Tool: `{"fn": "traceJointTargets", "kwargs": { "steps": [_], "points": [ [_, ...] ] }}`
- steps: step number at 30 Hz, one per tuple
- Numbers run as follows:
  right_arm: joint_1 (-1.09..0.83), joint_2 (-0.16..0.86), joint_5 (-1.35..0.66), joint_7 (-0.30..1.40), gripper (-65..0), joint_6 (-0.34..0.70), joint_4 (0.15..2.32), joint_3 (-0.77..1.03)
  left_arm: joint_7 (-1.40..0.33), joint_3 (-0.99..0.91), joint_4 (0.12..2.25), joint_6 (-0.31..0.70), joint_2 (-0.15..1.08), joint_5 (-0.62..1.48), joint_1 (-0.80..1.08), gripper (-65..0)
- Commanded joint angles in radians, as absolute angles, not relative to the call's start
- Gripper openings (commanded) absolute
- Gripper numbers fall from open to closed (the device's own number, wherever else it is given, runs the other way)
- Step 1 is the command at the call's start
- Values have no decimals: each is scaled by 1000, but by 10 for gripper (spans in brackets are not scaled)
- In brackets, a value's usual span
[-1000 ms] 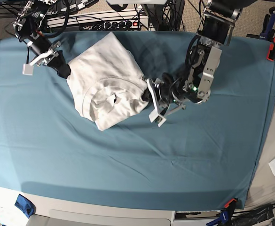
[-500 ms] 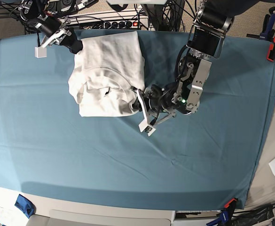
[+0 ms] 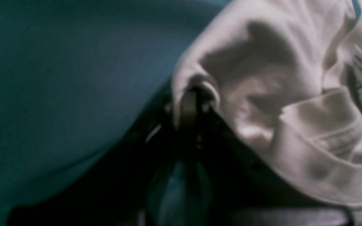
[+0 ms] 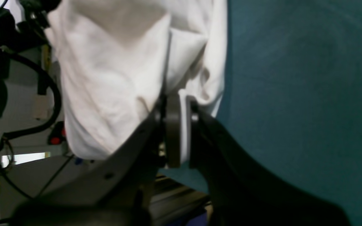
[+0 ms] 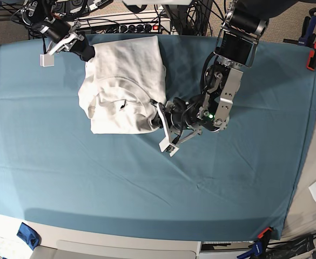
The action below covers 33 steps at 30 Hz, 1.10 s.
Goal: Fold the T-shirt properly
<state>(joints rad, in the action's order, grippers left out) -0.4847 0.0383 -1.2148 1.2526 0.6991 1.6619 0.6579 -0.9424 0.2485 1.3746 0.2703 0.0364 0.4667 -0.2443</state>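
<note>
The T-shirt (image 5: 122,81) sits bunched up toward the far left part of the bench, on the teal cloth (image 5: 147,183). Both arms have it pinched: the right gripper (image 5: 85,52) is clamped on a fold at the far edge, and the left gripper (image 5: 159,117) is clamped on the near right corner. My worry is that the layers look uneven, so if either pinch slips or only grabs one layer, the fold ends up lopsided and wrinkled.

One large plain white cotton T-shirt (image 5: 124,86) lies bunched between two black metal pincers, the left pincer (image 5: 159,117) and the right pincer (image 5: 87,53). Under them spreads one big teal-blue cloth (image 5: 147,183) covering the desk.
</note>
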Motion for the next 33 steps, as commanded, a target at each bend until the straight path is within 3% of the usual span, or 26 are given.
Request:
{"fn": "traceJointTargets", "kwargs": {
  "steps": [1, 3, 5, 16, 28, 30, 33],
  "points": [
    [-490, 47, -1201, 1241, -587, 698, 1676, 661, -924, 247, 1391, 288, 31, 476, -272, -640],
    [-490, 47, -1185, 1222, -478, 698, 1676, 661, -924, 247, 1391, 297, 31, 476, -272, -575],
    [-490, 47, -1176, 1210, -437, 698, 1676, 661, -924, 247, 1391, 297, 31, 475, -272, -530],
    [-484, 47, -1162, 1197, -437, 698, 1676, 671, -927, 244, 1392, 296, 35, 475, -289, -509],
    [-463, 65, -1161, 1177, -438, 698, 1771, 826, -942, 244, 1428, 297, 49, 467, -304, -509],
    [-463, 80, -1156, 1174, -438, 698, 1778, 835, -943, 244, 1428, 298, 55, 445, -308, -475],
    [-463, 97, -1132, 1161, -438, 698, 1779, 840, -946, 244, 1428, 295, 72, 389, -317, -369]
  ]
}}
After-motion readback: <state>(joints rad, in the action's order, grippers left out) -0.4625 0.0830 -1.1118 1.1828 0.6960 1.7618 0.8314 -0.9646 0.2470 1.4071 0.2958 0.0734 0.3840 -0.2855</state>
